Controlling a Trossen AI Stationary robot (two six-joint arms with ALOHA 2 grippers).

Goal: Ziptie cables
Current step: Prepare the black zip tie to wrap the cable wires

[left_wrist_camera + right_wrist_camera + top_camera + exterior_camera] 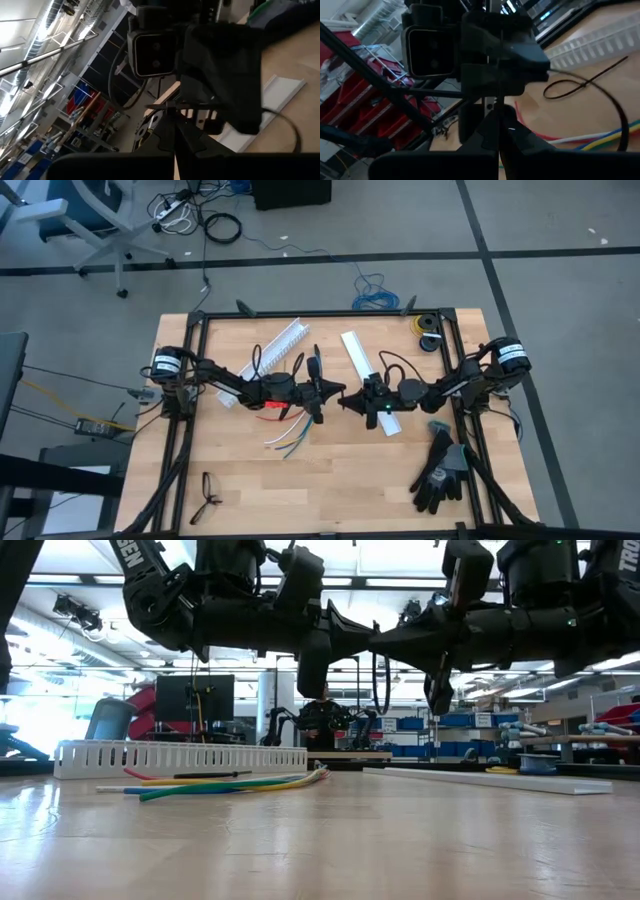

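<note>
The cables (285,432), thin red, green, blue, yellow and white wires, lie loose on the wooden table (330,490) below my left arm; they also show in the low view (230,783). My two grippers point level at each other and meet tip to tip above the table's middle. My left gripper (336,392) is shut, and a thin black ziptie strip (200,106) crosses its fingertips. My right gripper (348,400) is shut too. Another black ziptie (570,90), curled into a loop, lies on the table beside a white channel. My left gripper pinches the thin black strip (186,106) at the free ends of its two fingers, which come level from the table's left and lie across it. The strip is lifted clear of the table. My right gripper meets the same spot from the table's right; I cannot tell whether it touches the strip.
A white slotted channel and a plain white strip lie behind the grippers. Black gloves (440,470) lie at the near right, glasses (205,495) at the near left, and tape rolls (428,330) at the far right corner. A black frame (320,314) edges the table.
</note>
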